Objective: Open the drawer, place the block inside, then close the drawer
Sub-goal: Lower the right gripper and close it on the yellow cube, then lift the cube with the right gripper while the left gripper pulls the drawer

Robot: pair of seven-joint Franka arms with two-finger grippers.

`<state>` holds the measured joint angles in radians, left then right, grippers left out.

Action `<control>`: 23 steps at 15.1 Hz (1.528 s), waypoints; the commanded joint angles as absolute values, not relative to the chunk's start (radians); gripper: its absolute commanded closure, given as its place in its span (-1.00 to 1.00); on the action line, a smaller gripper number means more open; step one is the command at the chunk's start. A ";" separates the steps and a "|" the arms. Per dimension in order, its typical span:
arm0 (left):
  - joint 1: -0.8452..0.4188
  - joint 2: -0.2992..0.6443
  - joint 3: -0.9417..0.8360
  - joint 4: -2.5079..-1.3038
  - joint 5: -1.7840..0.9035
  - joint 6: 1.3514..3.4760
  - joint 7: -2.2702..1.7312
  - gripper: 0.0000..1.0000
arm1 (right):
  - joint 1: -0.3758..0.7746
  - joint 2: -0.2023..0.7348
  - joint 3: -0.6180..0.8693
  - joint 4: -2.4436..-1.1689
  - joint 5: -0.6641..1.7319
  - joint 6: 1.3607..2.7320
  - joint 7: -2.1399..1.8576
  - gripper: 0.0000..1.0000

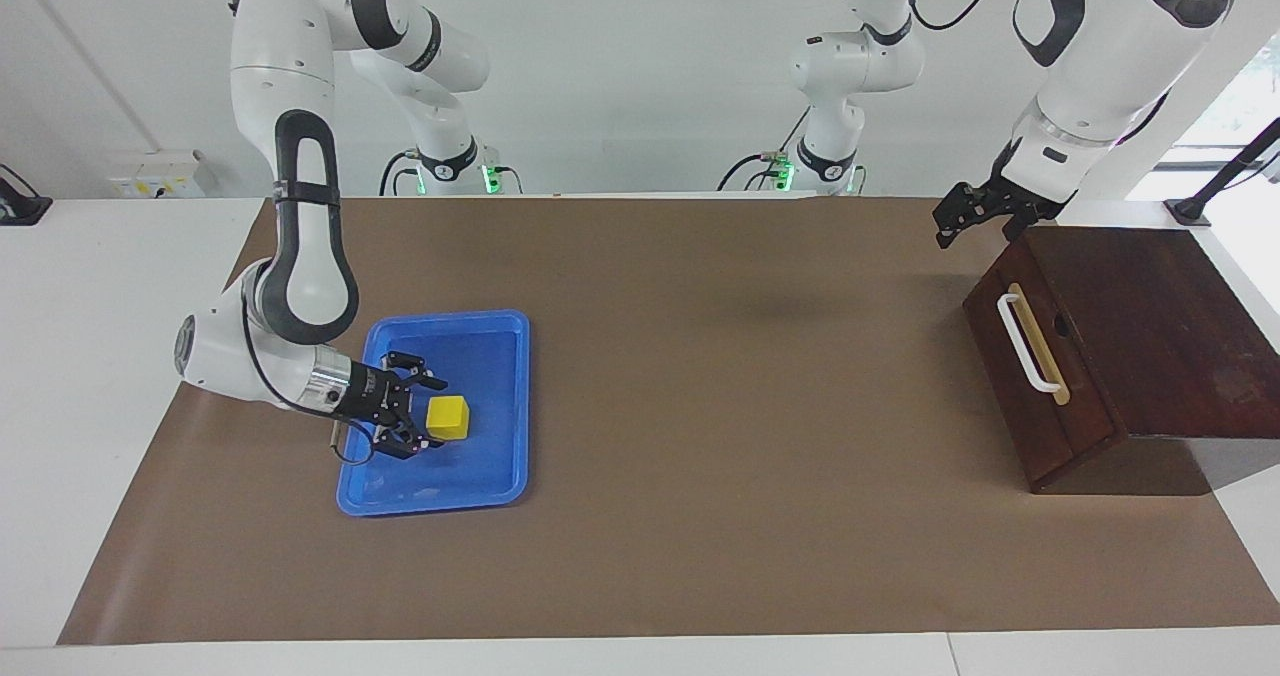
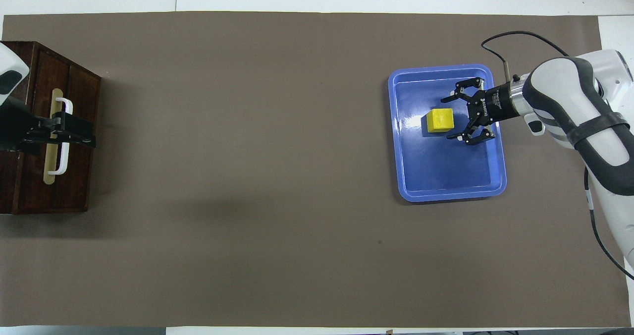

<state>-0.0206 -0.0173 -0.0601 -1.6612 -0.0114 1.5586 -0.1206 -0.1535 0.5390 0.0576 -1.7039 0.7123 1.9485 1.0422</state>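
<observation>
Two arms were seen over a surface (image 1: 700, 376) covered by a brown mat. The right end effector (image 1: 418, 414) (image 2: 458, 117) was held low inside a blue tray (image 1: 500, 476) (image 2: 446, 176), which lay toward the right arm's end of the surface. Its fingers were spread wide, and the yellow block (image 1: 448, 417) (image 2: 440, 119) was positioned just at their tips, resting on the tray floor; contact could not be made out. The drawer (image 1: 1035, 376) (image 2: 64, 127) of a dark wooden box (image 1: 1160, 326) (image 2: 20, 196) was found shut, its white handle (image 1: 1025, 344) (image 2: 63, 136) lying against a tan strip. The box stood at the left arm's end of the surface. The left end effector (image 1: 962, 218) (image 2: 74, 133) was raised over the box's edge nearest the robots, its fingers fully parted and nothing gripped between them.
</observation>
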 commanded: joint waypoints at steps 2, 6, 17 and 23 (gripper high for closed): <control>-0.021 -0.031 -0.055 -1.663 -0.023 1.560 -0.120 -1.00 | -0.163 0.528 0.063 -1.720 0.738 1.967 1.003 -0.91; -0.021 -0.031 -0.055 -1.664 -0.023 1.566 -0.121 -1.00 | -0.158 0.528 0.063 -1.720 0.738 1.962 1.005 0.02; -0.037 -0.037 -0.063 -1.722 0.018 1.693 -0.147 -1.00 | -0.088 0.508 0.064 -1.570 0.724 1.916 1.090 1.00; -0.075 0.044 -0.066 -1.839 0.326 1.891 -0.156 -1.00 | 0.130 0.450 0.077 -1.474 0.741 1.933 1.343 1.00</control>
